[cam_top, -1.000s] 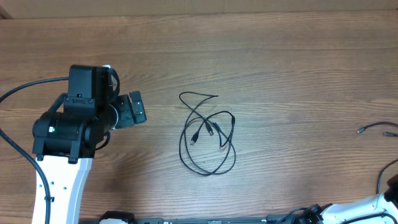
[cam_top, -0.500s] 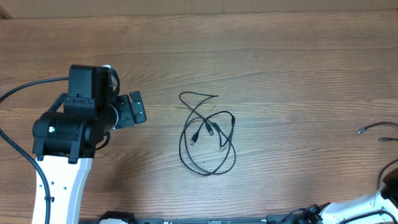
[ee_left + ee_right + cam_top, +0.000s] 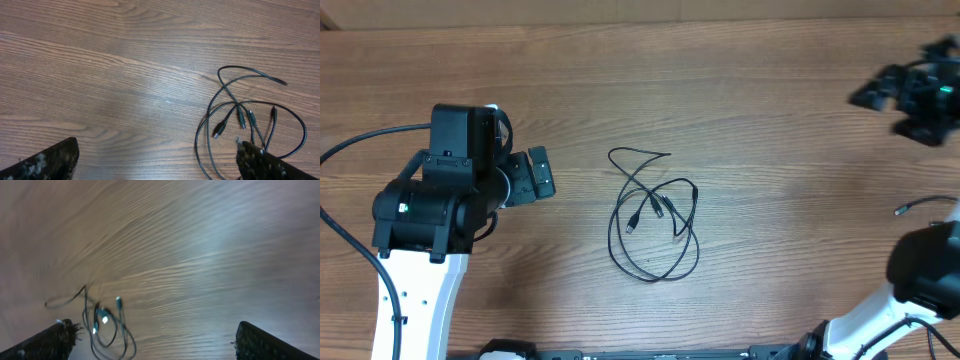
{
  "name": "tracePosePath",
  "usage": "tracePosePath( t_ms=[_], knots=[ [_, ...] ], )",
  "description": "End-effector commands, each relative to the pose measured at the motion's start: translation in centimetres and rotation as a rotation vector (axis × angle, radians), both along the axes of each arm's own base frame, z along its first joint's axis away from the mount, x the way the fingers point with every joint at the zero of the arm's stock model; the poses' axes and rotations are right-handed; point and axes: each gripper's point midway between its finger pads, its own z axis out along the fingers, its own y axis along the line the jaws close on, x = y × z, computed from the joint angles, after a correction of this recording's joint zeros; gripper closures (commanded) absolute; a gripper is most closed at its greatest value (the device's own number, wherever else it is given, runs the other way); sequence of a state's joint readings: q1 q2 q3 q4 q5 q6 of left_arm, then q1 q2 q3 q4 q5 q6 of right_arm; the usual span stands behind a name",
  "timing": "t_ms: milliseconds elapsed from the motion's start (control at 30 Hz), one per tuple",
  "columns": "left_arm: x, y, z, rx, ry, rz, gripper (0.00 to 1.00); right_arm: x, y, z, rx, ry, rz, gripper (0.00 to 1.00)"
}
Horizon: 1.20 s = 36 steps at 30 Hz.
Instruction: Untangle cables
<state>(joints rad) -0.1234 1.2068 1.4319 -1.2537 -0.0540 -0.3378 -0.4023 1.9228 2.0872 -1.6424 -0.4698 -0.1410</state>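
Both grippers stand wide apart and hold nothing. Seen through the left wrist camera, the left gripper (image 3: 157, 166) shows only its two dark, scuffed fingertips (image 3: 50, 161) in the bottom corners, with wood grain and part of the black cables between them. From overhead it points toward the middle of the wooden table (image 3: 770, 150), near the tangle but not touching it. The right gripper (image 3: 157, 342) shows the same spread in its own blurred view, one tip in each lower corner. Overhead it appears as a smeared dark shape by the far right corner, well apart from the tangle. The cables (image 3: 658, 206) lie flat near the middle of the table as one loose bundle of thin black loops crossing each other. A larger loop hangs on the near side and a smaller one sits on the far side. Several small plug ends are gathered inside the loops, just beside one another. In the left wrist view the bundle sits low on the right, partly behind the right-hand fingertip. A loose cord (image 3: 920, 205) with a small plug lies alone near the right edge, partly hidden by the right arm (image 3: 920, 265).
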Motion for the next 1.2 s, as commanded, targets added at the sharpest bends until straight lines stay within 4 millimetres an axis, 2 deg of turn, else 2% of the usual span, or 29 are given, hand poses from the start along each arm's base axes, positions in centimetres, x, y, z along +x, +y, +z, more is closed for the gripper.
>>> tracePosePath(
  t_ms=[0, 100, 167, 300, 500, 667, 767, 800, 833, 867, 900, 1000, 1067, 1100, 1167],
  knots=[
    [0.2, 0.2, 0.3, 0.011, -0.010, 0.000, 0.00, 0.1, 4.6, -1.2, -0.031, 0.035, 0.150, 0.00],
    [0.2, 0.2, 0.3, 0.011, -0.010, 0.000, 0.00, -0.6, 8.6, -3.0, -0.024, 0.092, 0.257, 0.00],
    [0.2, 0.2, 0.3, 0.011, -0.010, 0.000, 0.01, -1.4, 11.4, -4.9, -0.014, 0.140, 0.330, 0.00],
    [0.2, 0.2, 0.3, 0.011, -0.010, 0.000, 0.00, -3.3, 15.5, -8.7, 0.001, 0.214, 0.440, 0.00],
    [0.2, 0.2, 0.3, 0.011, -0.010, 0.000, 0.00, -8.0, 22.5, -14.7, 0.090, 0.298, 0.613, 0.00],
    [0.2, 0.2, 0.3, 0.011, -0.010, 0.000, 0.00, -10.4, 26.2, -18.0, 0.126, 0.315, 0.651, 0.00],
    [0.2, 0.2, 0.3, 0.011, -0.010, 0.000, 0.00, -11.0, 27.7, -18.9, 0.125, 0.300, 0.676, 0.00],
    [0.2, 0.2, 0.3, 0.011, -0.010, 0.000, 0.00, -11.1, 28.2, -19.1, 0.125, 0.288, 0.691, 0.13],
    [0.2, 0.2, 0.3, 0.011, -0.010, 0.000, 0.00, -11.2, 28.4, -19.1, 0.124, 0.282, 0.700, 0.35],
    [0.2, 0.2, 0.3, 0.011, -0.010, 0.000, 0.00, -11.2, 28.7, -19.1, 0.123, 0.278, 0.704, 0.71],
    [0.2, 0.2, 0.3, 0.011, -0.010, 0.000, 0.00, -11.1, 28.8, -19.2, 0.115, 0.280, 0.693, 0.95],
    [0.2, 0.2, 0.3, 0.011, -0.010, 0.000, 0.00, -9.9, 27.5, -18.9, 0.012, 0.321, 0.570, 0.96],
    [0.2, 0.2, 0.3, 0.011, -0.010, 0.000, 0.00, -8.8, 26.0, -16.7, -0.102, 0.294, 0.556, 0.96],
    [0.2, 0.2, 0.3, 0.011, -0.010, 0.000, 0.01, -7.7, 24.9, -14.1, -0.185, 0.255, 0.544, 0.96],
    [0.2, 0.2, 0.3, 0.011, -0.010, 0.000, 0.00, -6.6, 24.1, -11.0, -0.251, 0.205, 0.530, 0.96]
  ],
)
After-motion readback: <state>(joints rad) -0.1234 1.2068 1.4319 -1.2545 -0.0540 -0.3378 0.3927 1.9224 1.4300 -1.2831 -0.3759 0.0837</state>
